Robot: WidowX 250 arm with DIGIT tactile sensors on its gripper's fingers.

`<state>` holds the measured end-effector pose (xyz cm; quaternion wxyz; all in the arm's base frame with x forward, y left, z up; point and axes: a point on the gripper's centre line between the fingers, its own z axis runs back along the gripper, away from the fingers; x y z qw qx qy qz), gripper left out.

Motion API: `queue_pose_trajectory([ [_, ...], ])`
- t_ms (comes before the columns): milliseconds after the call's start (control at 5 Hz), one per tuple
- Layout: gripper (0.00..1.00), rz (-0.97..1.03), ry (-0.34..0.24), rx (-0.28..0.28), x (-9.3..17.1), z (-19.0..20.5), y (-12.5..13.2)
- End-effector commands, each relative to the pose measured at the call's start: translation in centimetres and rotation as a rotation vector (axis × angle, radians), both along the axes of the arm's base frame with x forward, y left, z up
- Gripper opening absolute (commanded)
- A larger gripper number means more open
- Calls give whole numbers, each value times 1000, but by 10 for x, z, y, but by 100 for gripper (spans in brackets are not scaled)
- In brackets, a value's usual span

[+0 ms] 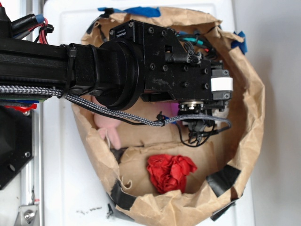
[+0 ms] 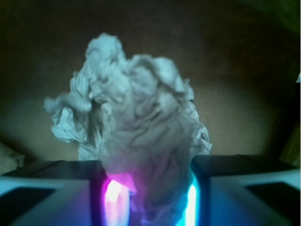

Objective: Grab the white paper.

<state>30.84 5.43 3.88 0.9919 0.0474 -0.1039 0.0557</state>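
The white paper [image 2: 136, 117] is a greyish, wrinkly wad that fills the middle of the wrist view. Its lower end is pinched between my two fingers, whose pads glow pink [image 2: 115, 197] and blue [image 2: 192, 202]. My gripper [image 2: 148, 200] is shut on it. The wad's upper part stands free in front of the bag's brown floor. In the exterior view my gripper [image 1: 211, 106] hangs inside the brown paper bag [image 1: 249, 108], toward its right wall. There the black wrist block hides the white paper.
A red wrinkly wad [image 1: 169, 172] lies on the bag floor near the front wall. A pink soft thing [image 1: 106, 127] sits under the arm at the bag's left. Black tape patches [image 1: 225, 179] mark the bag's rim. The bag walls close around the gripper.
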Motion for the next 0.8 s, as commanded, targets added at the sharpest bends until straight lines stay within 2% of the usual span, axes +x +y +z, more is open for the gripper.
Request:
queue_pose_trajectory([
  [0, 0, 11, -44, 0, -10, 17, 7],
  [400, 0, -7, -50, -12, -42, 41, 12],
  [600, 0, -16, -33, -26, -50, 54, 15],
])
